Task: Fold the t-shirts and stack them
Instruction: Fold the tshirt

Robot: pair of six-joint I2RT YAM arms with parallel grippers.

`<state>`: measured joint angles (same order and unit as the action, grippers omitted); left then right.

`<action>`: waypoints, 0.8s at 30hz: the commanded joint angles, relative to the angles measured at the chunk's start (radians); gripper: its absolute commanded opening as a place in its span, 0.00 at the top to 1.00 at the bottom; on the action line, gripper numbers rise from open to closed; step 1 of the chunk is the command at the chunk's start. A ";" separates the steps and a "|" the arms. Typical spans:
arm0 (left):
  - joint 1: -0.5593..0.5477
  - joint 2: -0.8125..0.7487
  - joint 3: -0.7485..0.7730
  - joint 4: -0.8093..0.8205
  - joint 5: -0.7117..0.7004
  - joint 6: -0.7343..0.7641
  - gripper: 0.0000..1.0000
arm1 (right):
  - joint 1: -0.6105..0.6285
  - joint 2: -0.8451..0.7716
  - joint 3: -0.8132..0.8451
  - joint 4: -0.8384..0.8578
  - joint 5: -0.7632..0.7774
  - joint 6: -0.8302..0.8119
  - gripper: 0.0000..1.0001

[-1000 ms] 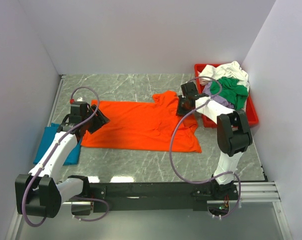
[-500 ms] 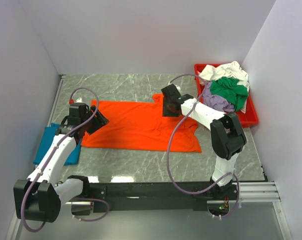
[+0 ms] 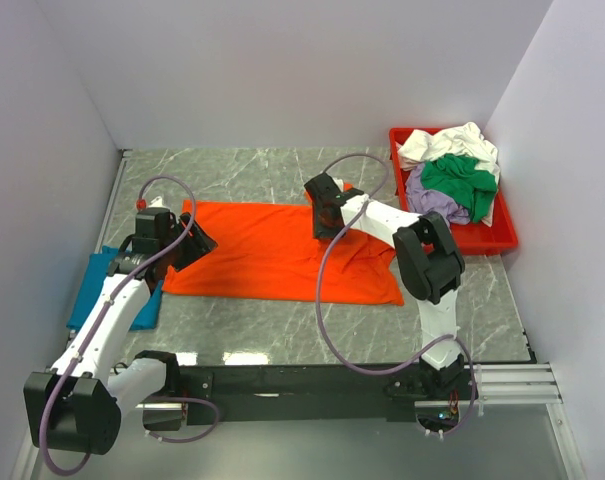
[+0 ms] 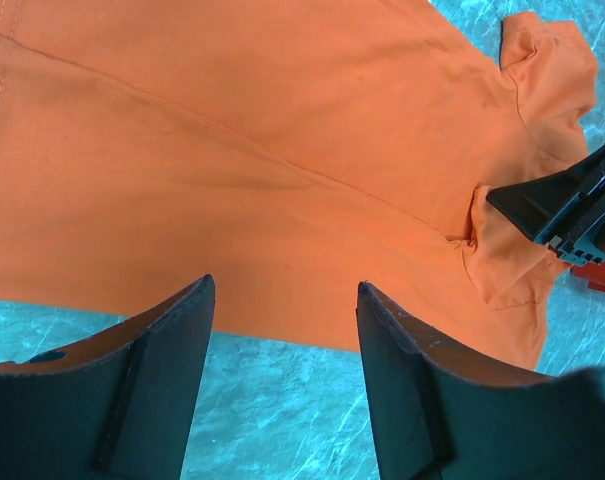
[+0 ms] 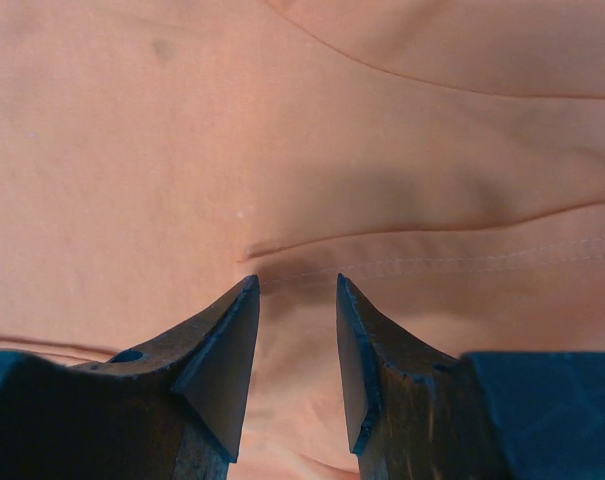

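- Teal shirt (image 3: 85, 285): one, at the table's left edge. It is soft cloth and lies flat. The left arm crosses it, so you cannot make out its full outline or its folds.
- Left gripper (image 4: 284, 288): one, with two dark, wedge-shaped fingers. The jaws are spread and nothing is between them. It hangs over the left part of the orange shirt. The fingertips do not meet the cloth.
- Orange shirt (image 3: 262, 255): one, in plain matte cloth. It is spread flat across the middle of the table (image 3: 242, 175), which is grey with marble veining. A few long shallow creases run through the cloth, and a stitched seam shows in the right wrist view. The far sleeve is partly hidden behind the right gripper, and the right hem is rumpled.
- Right gripper (image 5: 297, 282): one, with two dark, pointed fingers. The jaws are parted by a narrow gap and grasp nothing. It is low over the orange shirt near the collar end, with a crease in the cloth just beyond the tips. The left wrist view cuts it off at the frame edge.
- Tray (image 3: 502, 238): one, of red plastic and rectangular, at the far right. Its floor is covered by the heap except at the near end.
- Heap in the tray: crumpled white (image 3: 452, 142), green (image 3: 462, 178) and lavender (image 3: 434, 205) shirts, three colours overlapping. You cannot count separate garments within each colour.
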<state>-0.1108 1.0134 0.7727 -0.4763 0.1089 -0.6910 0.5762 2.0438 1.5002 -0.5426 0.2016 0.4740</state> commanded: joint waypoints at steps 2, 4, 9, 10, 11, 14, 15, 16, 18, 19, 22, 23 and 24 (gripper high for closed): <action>-0.001 -0.021 -0.001 0.018 0.018 0.024 0.36 | 0.019 0.013 0.063 -0.013 0.027 0.009 0.56; -0.003 -0.024 -0.001 0.016 0.020 0.024 0.36 | 0.024 0.015 0.057 -0.007 0.025 0.011 0.56; -0.003 -0.029 -0.001 0.018 0.015 0.021 0.36 | 0.036 0.033 0.078 -0.019 0.028 0.005 0.56; -0.001 -0.029 0.002 0.016 0.012 0.021 0.36 | 0.036 0.038 0.084 -0.023 0.036 0.005 0.56; -0.001 -0.030 0.002 0.015 0.008 0.021 0.36 | 0.034 0.044 0.089 -0.029 0.044 0.003 0.56; -0.001 -0.036 0.002 0.013 0.006 0.022 0.36 | 0.036 0.052 0.092 -0.031 0.048 0.005 0.60; -0.001 -0.038 0.000 0.011 0.005 0.024 0.36 | 0.036 0.056 0.092 -0.030 0.045 0.005 0.63; -0.001 -0.038 0.002 0.008 0.002 0.022 0.36 | 0.036 0.058 0.094 -0.030 0.044 0.005 0.64; -0.001 -0.042 0.004 0.004 -0.003 0.024 0.36 | 0.037 0.055 0.091 -0.028 0.047 0.005 0.67; -0.001 -0.044 0.004 0.002 -0.005 0.024 0.36 | 0.036 0.053 0.089 -0.026 0.050 0.006 0.69; -0.001 -0.050 0.004 -0.004 -0.009 0.025 0.36 | 0.037 0.044 0.084 -0.025 0.048 0.009 0.78; -0.001 -0.052 0.005 -0.007 -0.012 0.027 0.36 | 0.037 0.042 0.084 -0.025 0.048 0.009 0.79; -0.001 -0.053 0.007 -0.011 -0.015 0.028 0.36 | 0.037 0.041 0.089 -0.028 0.045 0.009 0.84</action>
<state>-0.1108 0.9878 0.7727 -0.4839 0.1078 -0.6910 0.6064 2.0850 1.5520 -0.5644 0.2211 0.4763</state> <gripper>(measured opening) 0.644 0.190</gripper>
